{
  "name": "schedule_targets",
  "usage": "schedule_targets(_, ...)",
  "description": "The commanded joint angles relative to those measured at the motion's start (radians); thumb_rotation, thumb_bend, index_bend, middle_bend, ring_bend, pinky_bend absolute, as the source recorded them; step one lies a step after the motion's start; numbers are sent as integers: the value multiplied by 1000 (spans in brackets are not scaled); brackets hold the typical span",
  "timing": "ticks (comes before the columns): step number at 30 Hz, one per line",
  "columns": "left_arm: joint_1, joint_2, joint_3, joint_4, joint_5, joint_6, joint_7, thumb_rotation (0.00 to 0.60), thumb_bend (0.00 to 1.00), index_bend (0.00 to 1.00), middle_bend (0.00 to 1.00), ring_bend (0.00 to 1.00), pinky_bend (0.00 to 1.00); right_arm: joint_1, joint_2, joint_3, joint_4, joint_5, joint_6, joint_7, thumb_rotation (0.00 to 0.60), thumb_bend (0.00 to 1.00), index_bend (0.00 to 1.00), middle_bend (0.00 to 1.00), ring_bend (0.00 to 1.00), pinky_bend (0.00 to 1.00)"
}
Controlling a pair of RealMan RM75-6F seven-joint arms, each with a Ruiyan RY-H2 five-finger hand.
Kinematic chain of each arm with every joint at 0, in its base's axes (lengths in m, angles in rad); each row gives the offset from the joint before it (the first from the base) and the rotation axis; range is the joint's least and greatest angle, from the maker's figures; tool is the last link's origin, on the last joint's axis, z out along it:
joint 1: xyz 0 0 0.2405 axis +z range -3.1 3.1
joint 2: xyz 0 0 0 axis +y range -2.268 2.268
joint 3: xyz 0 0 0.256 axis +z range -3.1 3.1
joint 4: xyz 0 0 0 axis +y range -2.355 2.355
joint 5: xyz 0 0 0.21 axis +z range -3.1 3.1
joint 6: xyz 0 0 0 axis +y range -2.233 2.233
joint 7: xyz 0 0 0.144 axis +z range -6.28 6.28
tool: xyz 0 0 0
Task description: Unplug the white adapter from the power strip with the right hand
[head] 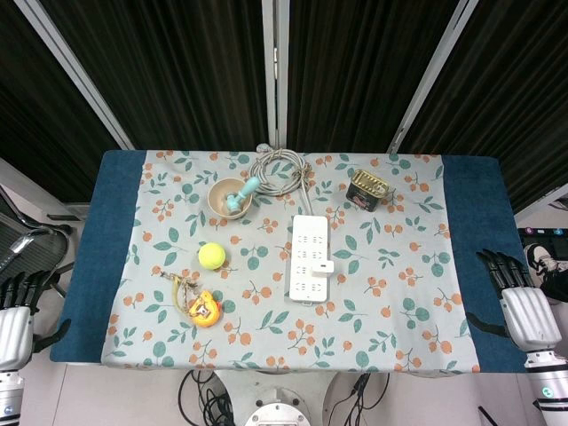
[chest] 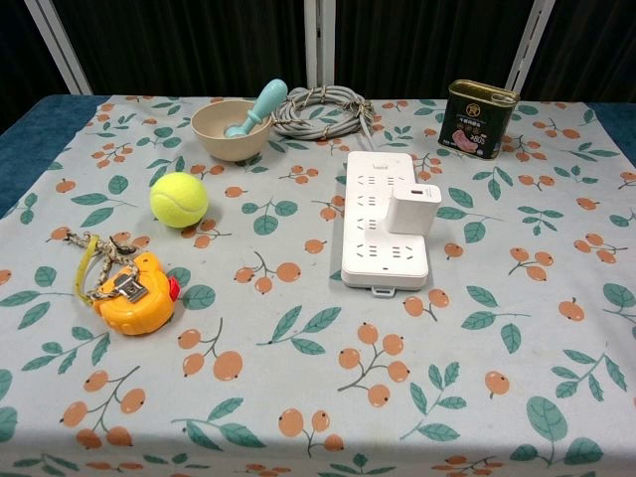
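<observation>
Adapter (chest: 413,208) sits plugged into the power strip (chest: 378,234); my right robot hand (head: 524,306) waits spread wide, holding nothing, at the counter (head: 479,266) edge.

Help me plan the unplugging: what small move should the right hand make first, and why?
Probably reach the right hand inward toward the white adapter. The hand sits at the table's edge holding nothing, well apart from the power strip, and the adapter stands plugged in on the strip's right side, nothing blocking the way.

The label on the dark tin (chest: 477,119) is too small to read.
</observation>
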Motion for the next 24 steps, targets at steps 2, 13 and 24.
schedule_targets(2, 5, 1, -3, 0, 5, -1, -1, 600, 208, 110, 98, 15, 0, 2, -3, 2, 0, -7, -4, 4, 600, 78, 0, 49, 0, 60)
schedule_targets(13, -42, 20, -3, -37, 117, -32, 46, 600, 208, 110, 98, 15, 0, 10, 19, 7, -15, -51, 0, 25, 600, 93, 0, 71, 0, 60)
schedule_targets(24, -338, -12, -2, -166, 403, -339, 123, 600, 286, 126, 107, 15, 0, 213, 62, 85, -193, -83, -225, -90, 600, 148, 0, 155, 0, 105)
